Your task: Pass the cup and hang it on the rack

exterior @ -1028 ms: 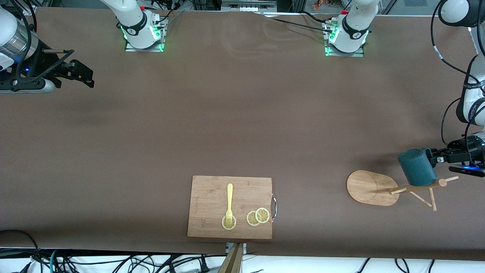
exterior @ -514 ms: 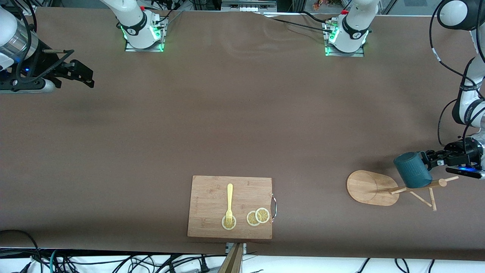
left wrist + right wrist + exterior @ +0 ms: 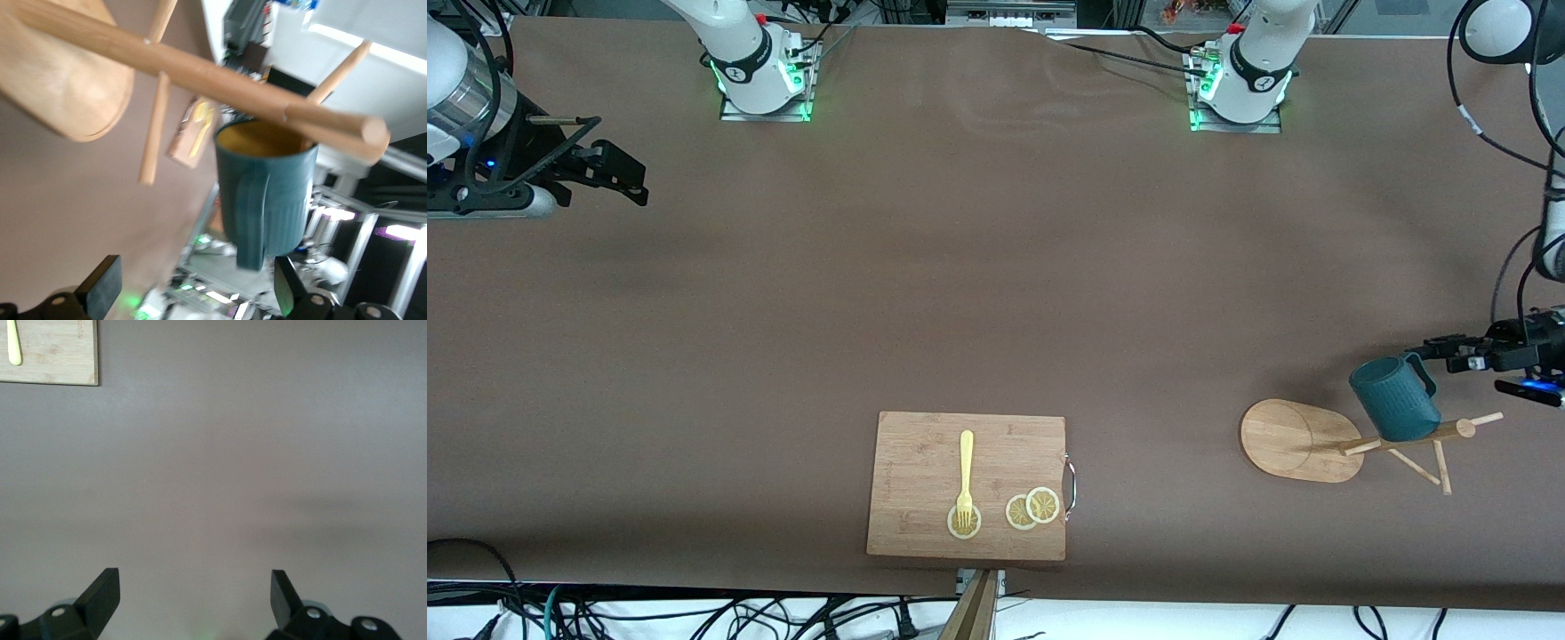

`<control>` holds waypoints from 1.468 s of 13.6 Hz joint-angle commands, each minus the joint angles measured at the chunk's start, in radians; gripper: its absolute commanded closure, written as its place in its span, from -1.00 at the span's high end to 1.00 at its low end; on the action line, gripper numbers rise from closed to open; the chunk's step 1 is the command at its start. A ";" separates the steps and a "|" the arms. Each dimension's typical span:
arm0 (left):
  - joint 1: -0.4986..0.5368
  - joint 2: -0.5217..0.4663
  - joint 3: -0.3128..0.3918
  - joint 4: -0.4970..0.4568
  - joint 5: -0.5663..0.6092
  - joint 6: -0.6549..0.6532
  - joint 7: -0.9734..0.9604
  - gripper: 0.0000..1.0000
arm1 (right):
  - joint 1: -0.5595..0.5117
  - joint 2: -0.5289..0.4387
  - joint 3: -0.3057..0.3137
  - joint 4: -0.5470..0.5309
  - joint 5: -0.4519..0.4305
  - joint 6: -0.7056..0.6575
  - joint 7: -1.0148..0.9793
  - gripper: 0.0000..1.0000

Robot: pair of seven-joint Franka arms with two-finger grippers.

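The cup [image 3: 1393, 398] is hanging on a peg of the rack [image 3: 1303, 440], which is standing at the left arm's end of the table. The left gripper [image 3: 1440, 348] is hovering just beside the cup's handle, fingers [image 3: 100, 285] spread and holding nothing. The left wrist view is showing the cup's mustard inside, hidden from the front. The right gripper [image 3: 618, 178], fingers apart, is waiting over bare table [image 3: 960, 267] at the right arm's end.
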 commanded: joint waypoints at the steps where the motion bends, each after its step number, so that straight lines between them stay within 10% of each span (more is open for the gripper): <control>1: -0.014 -0.126 -0.009 0.000 0.249 -0.008 -0.012 1.00 | -0.014 0.009 0.013 0.021 -0.008 -0.012 -0.014 0.99; 6: -0.132 -0.352 -0.046 -0.031 0.649 -0.005 -0.021 1.00 | -0.014 0.009 0.014 0.021 -0.008 -0.012 -0.014 0.99; 12: -0.504 -0.516 -0.049 -0.029 0.994 0.026 -0.191 1.00 | -0.014 0.009 0.014 0.021 -0.008 -0.012 -0.014 0.99; 20: -0.675 -0.607 -0.030 -0.136 1.032 0.242 -0.245 1.00 | -0.014 0.007 0.014 0.021 -0.008 -0.012 -0.014 0.99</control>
